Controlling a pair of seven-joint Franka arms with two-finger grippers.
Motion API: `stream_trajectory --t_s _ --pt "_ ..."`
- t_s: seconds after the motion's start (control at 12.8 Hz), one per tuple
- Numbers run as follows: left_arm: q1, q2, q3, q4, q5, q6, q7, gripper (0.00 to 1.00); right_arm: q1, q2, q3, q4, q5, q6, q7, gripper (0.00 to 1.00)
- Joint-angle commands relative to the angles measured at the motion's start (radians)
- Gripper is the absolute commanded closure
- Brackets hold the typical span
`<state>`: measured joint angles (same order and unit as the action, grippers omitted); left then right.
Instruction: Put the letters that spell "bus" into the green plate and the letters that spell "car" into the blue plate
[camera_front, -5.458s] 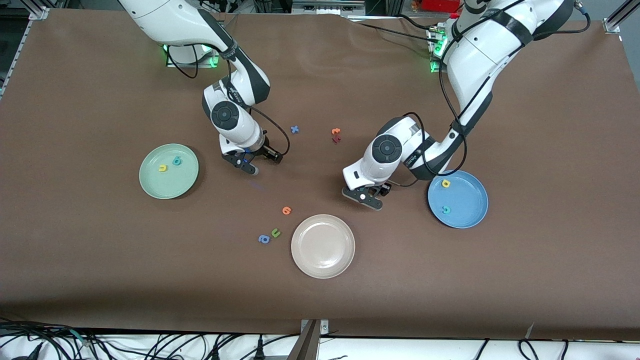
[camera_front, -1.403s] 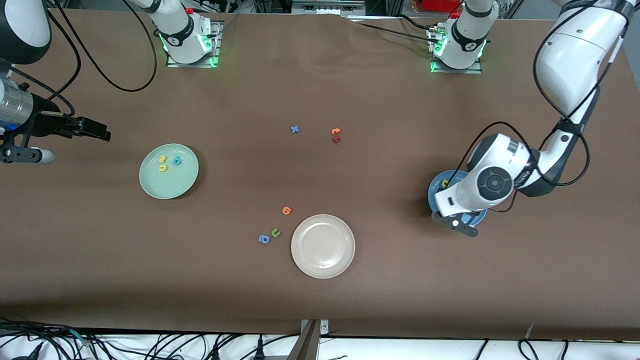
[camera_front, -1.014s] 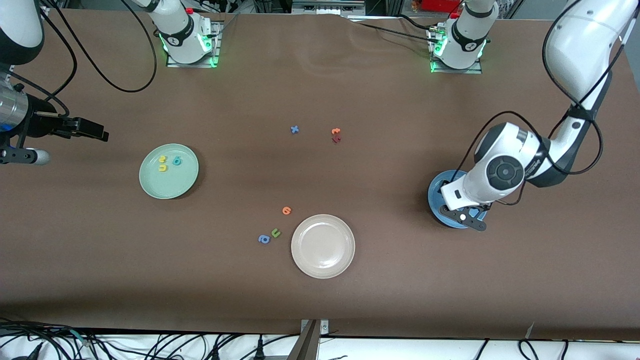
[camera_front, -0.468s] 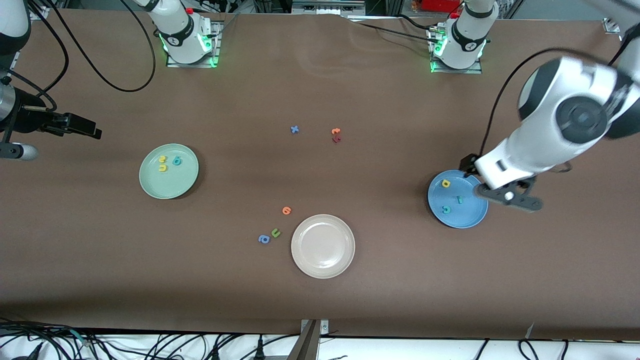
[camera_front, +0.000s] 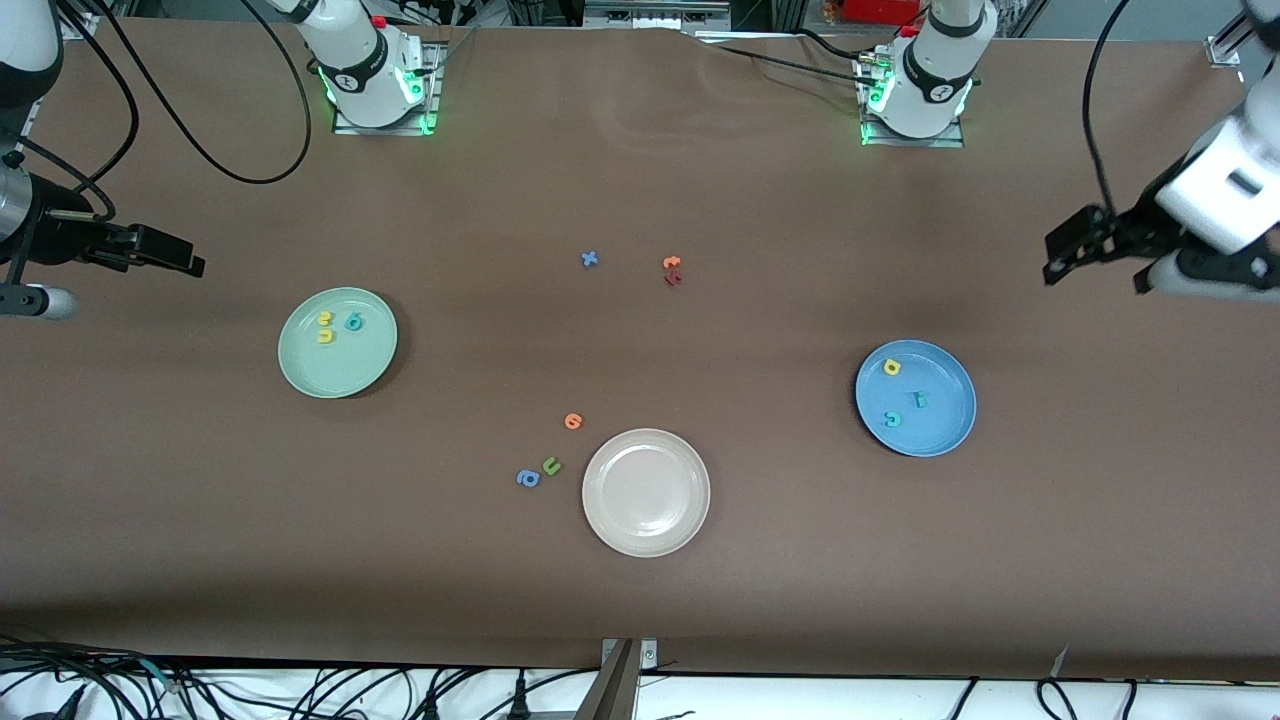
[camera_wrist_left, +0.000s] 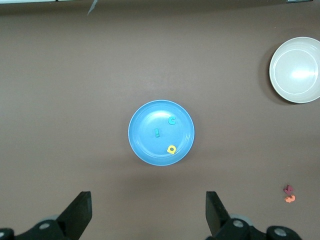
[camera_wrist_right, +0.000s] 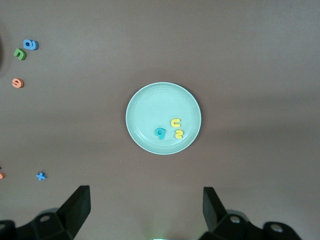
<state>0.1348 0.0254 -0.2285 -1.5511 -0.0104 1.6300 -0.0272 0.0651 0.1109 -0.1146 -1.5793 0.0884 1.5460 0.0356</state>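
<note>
The front view alone takes in all three plates on the bench (camera_front: 200, 560) at once, while each wrist view looks straight down on one: the left on the blue plate (camera_wrist_left: 137, 150) with its teal c (camera_wrist_left: 172, 120), teal r (camera_wrist_left: 157, 132) and yellow a (camera_wrist_left: 171, 149), the right on the green plate (camera_wrist_right: 145, 97) with its teal b (camera_wrist_right: 160, 132), yellow u (camera_wrist_right: 175, 122) and yellow s (camera_wrist_right: 179, 133). That is three letters in each, none in the beige plate (camera_front: 646, 492) at 6 o'clock of the bench, and six loose letters: an orange one (camera_front: 573, 421), an olive u (camera_front: 551, 465) and a blue a (camera_front: 527, 478) beside the beige plate, and a blue x (camera_front: 590, 259), another orange one (camera_front: 672, 263) and a dark red one (camera_front: 673, 279) nearer the centre. The left gripper (camera_wrist_left: 147, 212) hangs over the bench's left-arm end and the right gripper (camera_wrist_right: 145, 210) over its right-arm end, each with jaws spread and holding nothing.
</note>
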Motion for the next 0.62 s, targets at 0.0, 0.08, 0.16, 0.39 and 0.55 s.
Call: stream_trajectory --t_s 0.0,0.08,0.16,0.39,0.55 --pt "-0.069 -0.032 0.029 -0.073 0.013 0.005 0.007 0.0 -0.011 -0.008 0.015 0.01 -0.004 -0.018 0.006 0.01" --pt "-0.084 -0.027 0.04 -0.089 0.024 0.028 0.006 0.0 -0.01 -0.008 0.018 0.01 -0.006 -0.018 0.01 0.01" --pt "-0.128 -0.022 0.088 -0.113 0.027 0.083 0.006 0.0 -0.008 -0.01 0.018 0.007 -0.006 -0.02 0.013 0.01" --pt "-0.15 -0.01 0.129 -0.122 -0.005 0.117 0.013 0.0 -0.002 -0.008 0.018 0.007 -0.007 -0.03 0.026 0.01" --pt "-0.146 0.001 0.127 -0.095 0.004 0.094 0.013 0.0 -0.002 -0.01 0.02 0.01 -0.004 -0.033 0.027 0.01"
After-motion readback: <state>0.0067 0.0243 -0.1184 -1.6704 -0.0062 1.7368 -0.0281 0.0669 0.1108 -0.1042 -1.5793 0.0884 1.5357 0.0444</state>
